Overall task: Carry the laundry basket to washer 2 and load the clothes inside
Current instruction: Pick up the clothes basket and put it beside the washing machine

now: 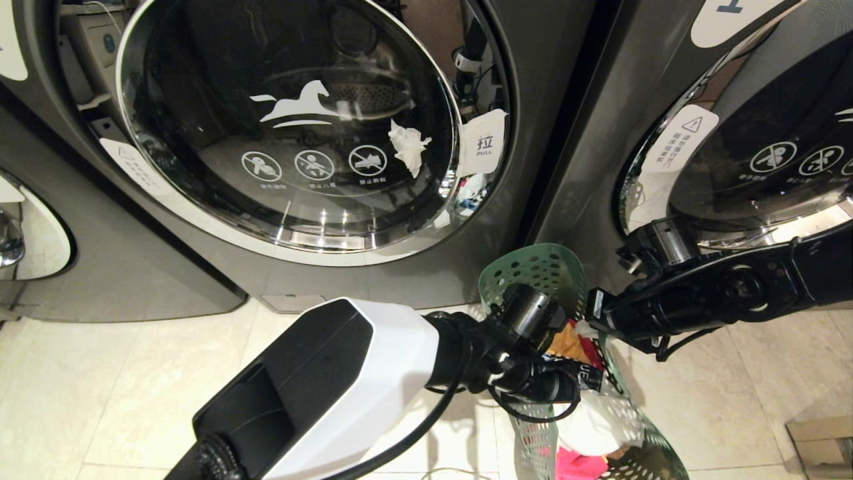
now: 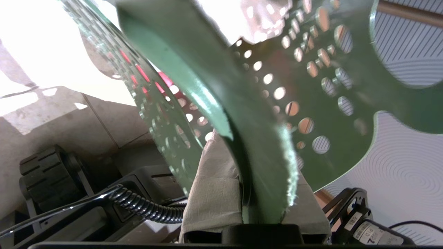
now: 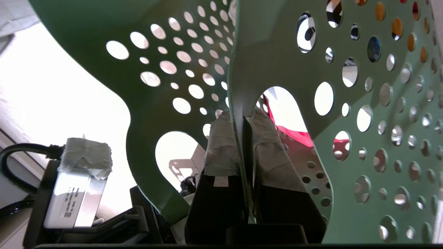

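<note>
Green laundry basket (image 1: 533,270) holding clothes (image 1: 586,427), left pincer (image 2: 258,193) and right pincer (image 3: 245,152) each clamped on its rim

A laundry room, likely self-service. Dark grey front-loading washers (image 1: 300,133) stand side by side on pale floor tiles (image 1: 100,393), each with a chrome-rimmed glass door bearing warning pictograms (image 1: 313,165). One door carries a "PULL" tag (image 1: 484,143). A green laundry basket (image 1: 533,270) holds clothes (image 1: 586,373).

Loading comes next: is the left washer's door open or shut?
Shut: the door sits flush in its chrome rim.
</note>
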Tool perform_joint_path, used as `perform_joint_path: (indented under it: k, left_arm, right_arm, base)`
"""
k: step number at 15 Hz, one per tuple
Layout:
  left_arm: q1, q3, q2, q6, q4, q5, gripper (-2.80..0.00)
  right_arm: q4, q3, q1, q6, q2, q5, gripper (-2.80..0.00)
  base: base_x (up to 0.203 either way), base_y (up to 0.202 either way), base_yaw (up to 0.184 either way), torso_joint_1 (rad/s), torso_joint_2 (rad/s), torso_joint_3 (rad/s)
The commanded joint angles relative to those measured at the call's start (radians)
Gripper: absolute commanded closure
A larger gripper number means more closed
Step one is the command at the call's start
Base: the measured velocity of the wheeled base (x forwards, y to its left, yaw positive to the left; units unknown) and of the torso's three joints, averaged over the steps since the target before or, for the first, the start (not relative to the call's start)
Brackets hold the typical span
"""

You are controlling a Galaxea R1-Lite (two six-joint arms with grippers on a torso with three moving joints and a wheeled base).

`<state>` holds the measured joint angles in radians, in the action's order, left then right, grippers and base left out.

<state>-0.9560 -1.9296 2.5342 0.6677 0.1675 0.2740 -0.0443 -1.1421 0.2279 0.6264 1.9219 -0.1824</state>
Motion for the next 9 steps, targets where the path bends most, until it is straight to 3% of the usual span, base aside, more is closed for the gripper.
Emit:
perform_joint_path:
  k: [1, 6, 9]
  left_arm:
    - [-0.009, 0.000, 0.004, 0.004, 0.001, 0.001, 0.00]
    - [-0.020, 0.000, 0.004, 0.006, -0.002, -0.071, 0.00]
    - [-0.020, 0.000, 0.006, -0.014, -0.002, -0.076, 0.00]
  right_arm:
    - [0.000, 0.015, 0.001, 0.004, 0.002, -0.005, 0.00]
    - [0.002, 0.027, 0.001, 0.004, 0.022, -0.009, 0.00]
    - [0.049, 0.050, 0.002, 0.003, 0.031, -0.006, 0.00]
  base:
    - [0.000, 0.000, 0.000, 0.000, 0.00, 0.000]
    - [0.000, 0.000, 0.000, 0.000, 0.00, 0.000]
    - [0.000, 0.000, 0.000, 0.000, 0.00, 0.000]
